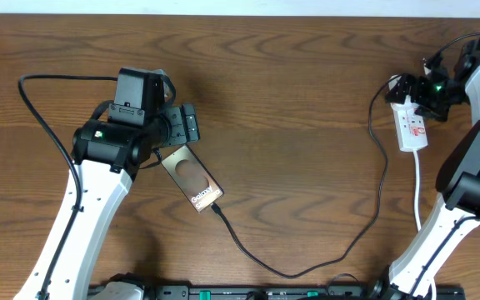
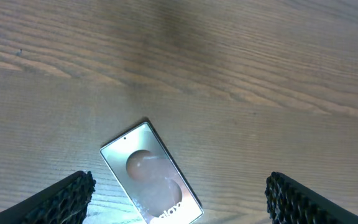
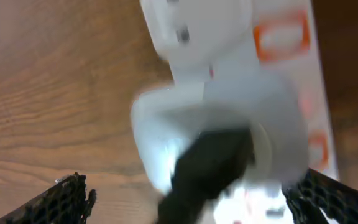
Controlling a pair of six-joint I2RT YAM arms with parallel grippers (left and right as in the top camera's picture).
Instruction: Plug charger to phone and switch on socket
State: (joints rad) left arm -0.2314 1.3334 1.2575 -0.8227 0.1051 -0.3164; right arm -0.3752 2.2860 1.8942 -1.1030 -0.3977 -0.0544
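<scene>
The phone lies flat and slanted on the wooden table, just below my left gripper. In the left wrist view the phone lies low between the wide-apart fingers, untouched, and the left gripper is open. The charger is a thin black cable whose tip meets the phone's lower end. It loops along the table up to the socket. My right gripper hovers over the socket's far end. In the blurred right wrist view the socket carries a white plug, and the right gripper is open around it.
The socket's white cord runs down past the right arm's base. A thick black robot cable arcs to the left of the left arm. Bare wood lies between the two arms.
</scene>
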